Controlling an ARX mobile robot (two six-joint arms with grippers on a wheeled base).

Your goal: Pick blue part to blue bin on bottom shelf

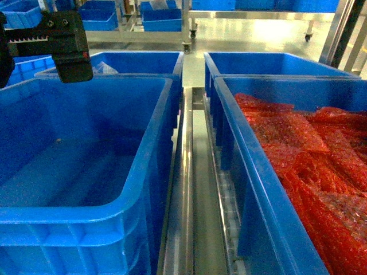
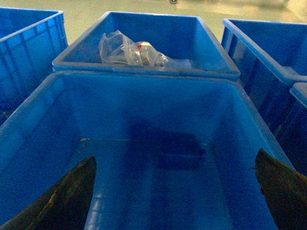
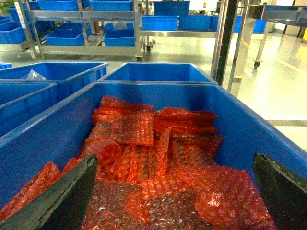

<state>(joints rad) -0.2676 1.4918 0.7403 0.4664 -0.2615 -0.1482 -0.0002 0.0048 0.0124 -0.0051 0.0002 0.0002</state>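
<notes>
So my left gripper (image 2: 175,191) is hanging over the big blue plastic bin (image 1: 150,143) on the left of the shiny steel centre rail (image 1: 187,189) of the bottom shelf. My fingers (image 2: 62,201) are spread wide apart with nothing between them. Looking down from the left wrist I can see a small dark blue blocky part (image 2: 177,149) lying flat on that bin's floor, roughly mid-floor and a bit toward the far wall. It's blue on blue, so pretty hard to make out, but I reckon that's the blue part.

My right gripper (image 3: 175,191) is also open and empty, parked over the other blue bin (image 3: 240,120) on the far side of the rail from the first one. That one is packed with orange-red bubble-wrap pouches (image 3: 144,143). Behind the part's bin sits another blue bin with a crumpled clear plastic bag (image 2: 132,50) in it.

Honestly I can't tell for sure whether the part is already dropped off or waiting for pickup. Open empty fingers above it fit either. If it's a pickup, my guess is the next move is a straight drop into the bin, lining the fingers up either side of the block, staying off the walls, then closing. It's low and flat, so I'd need to get right down to the floor to get a grip.
</notes>
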